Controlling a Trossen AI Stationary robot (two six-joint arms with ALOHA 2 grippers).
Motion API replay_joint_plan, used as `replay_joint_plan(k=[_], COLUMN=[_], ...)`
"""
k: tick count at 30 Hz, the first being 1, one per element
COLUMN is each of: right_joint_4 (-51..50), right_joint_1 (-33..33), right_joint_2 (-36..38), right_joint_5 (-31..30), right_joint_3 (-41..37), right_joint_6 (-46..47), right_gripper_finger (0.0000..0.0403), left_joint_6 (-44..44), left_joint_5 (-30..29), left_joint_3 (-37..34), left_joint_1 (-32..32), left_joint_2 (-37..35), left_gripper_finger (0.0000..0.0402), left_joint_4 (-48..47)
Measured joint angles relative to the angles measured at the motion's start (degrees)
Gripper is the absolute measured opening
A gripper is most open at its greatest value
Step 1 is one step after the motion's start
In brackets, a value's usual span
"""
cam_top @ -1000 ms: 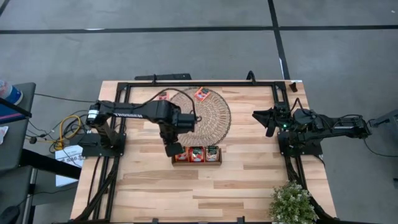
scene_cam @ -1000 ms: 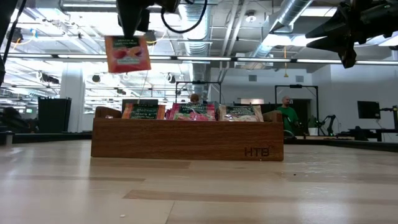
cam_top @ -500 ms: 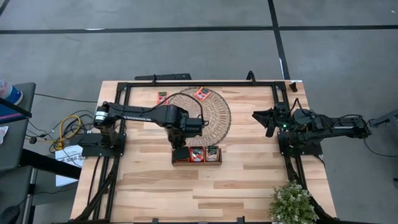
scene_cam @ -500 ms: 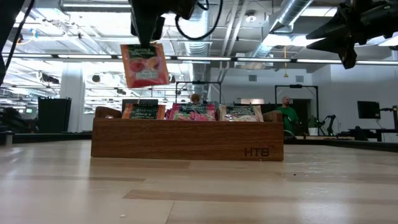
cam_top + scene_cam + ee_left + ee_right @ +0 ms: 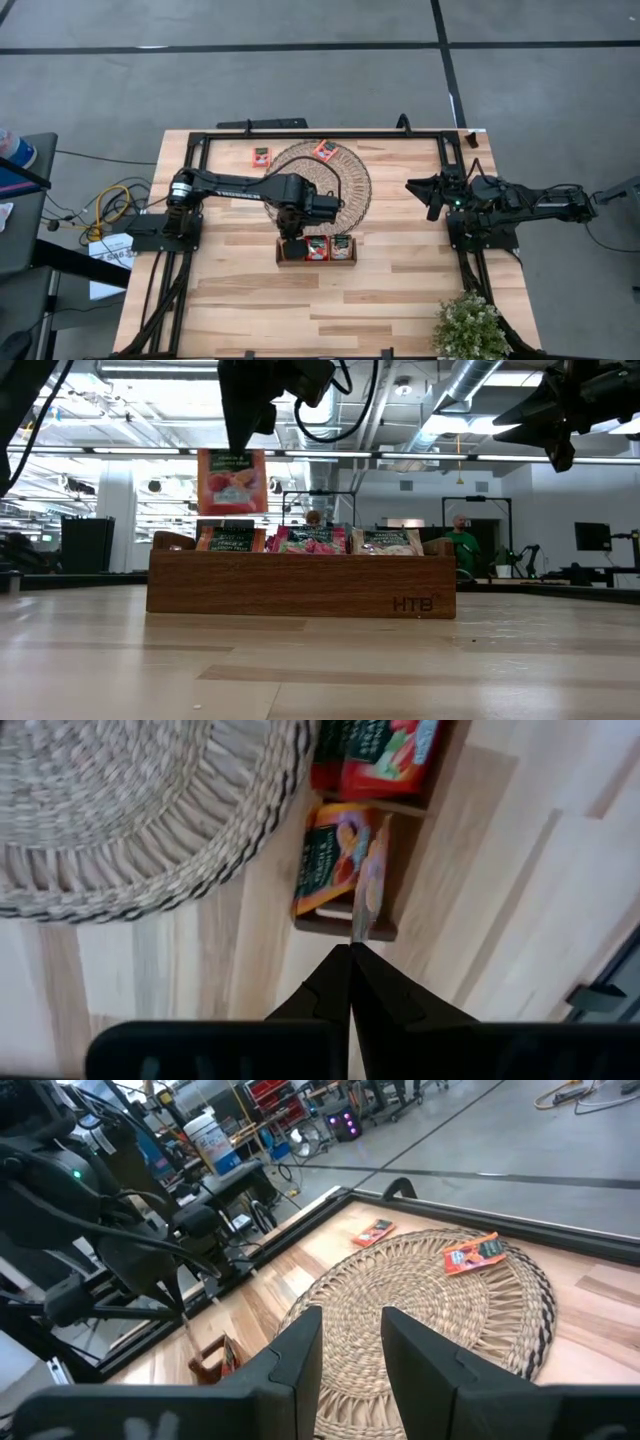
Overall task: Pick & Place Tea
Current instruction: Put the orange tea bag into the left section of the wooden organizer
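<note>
Red-orange tea sachet [image 5: 232, 481] pinched by its top edge in left pincer [image 5: 240, 438], hanging upright just above left-end compartment of wooden tray [image 5: 300, 585]. Tray compartments already filled with upright sachets [image 5: 315, 540]. Beyond tray, round woven mat [image 5: 340, 180] bearing one sachet [image 5: 324, 151]; another [image 5: 261, 157] on table [image 5: 400, 290] beside mat. Right pincer [image 5: 350, 1345] spread, empty, waiting at table's right edge. Potted plant [image 5: 468, 326] at near right corner.
</note>
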State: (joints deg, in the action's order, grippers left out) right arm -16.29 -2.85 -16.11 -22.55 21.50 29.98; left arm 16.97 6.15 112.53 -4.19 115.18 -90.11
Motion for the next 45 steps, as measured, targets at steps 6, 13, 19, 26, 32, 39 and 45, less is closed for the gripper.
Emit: replay_joint_plan(k=[6, 13, 19, 26, 32, 39, 45], right_joint_4=[0.00, 0.00, 0.00, 0.02, 0.04, 0.04, 0.04], right_joint_1=[0.00, 0.00, 0.00, 0.00, 0.00, 0.00, 0.00], right_joint_2=[-0.01, -0.01, -0.01, 0.00, 0.00, 0.01, -0.01], right_joint_5=[-0.02, 0.00, 0.00, 0.00, 0.00, 0.00, -0.02], right_joint_3=[0.00, 0.00, 0.00, 0.00, 0.00, 0.00, 0.00], right_joint_6=[0.02, 0.02, 0.02, 0.02, 0.02, 0.02, 0.02], right_gripper_finger=[0.0098, 0.0098, 0.0098, 0.0098, 0.0098, 0.0098, 0.0098], left_joint_6=[-1.66, -3.89, -4.77, -5.66, -5.99, -6.75, -7.10], left_joint_5=[-0.47, -0.92, -0.96, -0.97, -0.98, -0.98, -0.96], left_joint_3=[-0.02, -0.02, -0.23, -4.29, -6.55, -8.78, -10.67], left_joint_1=[-0.21, -0.42, -0.42, -0.42, -0.42, -0.39, -0.42], left_joint_2=[0.00, 0.24, 0.24, 0.28, 0.26, 0.25, 0.26], left_gripper_finger=[0.0000, 0.0000, 0.0000, 0.0000, 0.0000, 0.0000, 0.0000], left_joint_4=[0.17, 0.36, 0.38, 1.99, 5.96, 6.17, 7.88])
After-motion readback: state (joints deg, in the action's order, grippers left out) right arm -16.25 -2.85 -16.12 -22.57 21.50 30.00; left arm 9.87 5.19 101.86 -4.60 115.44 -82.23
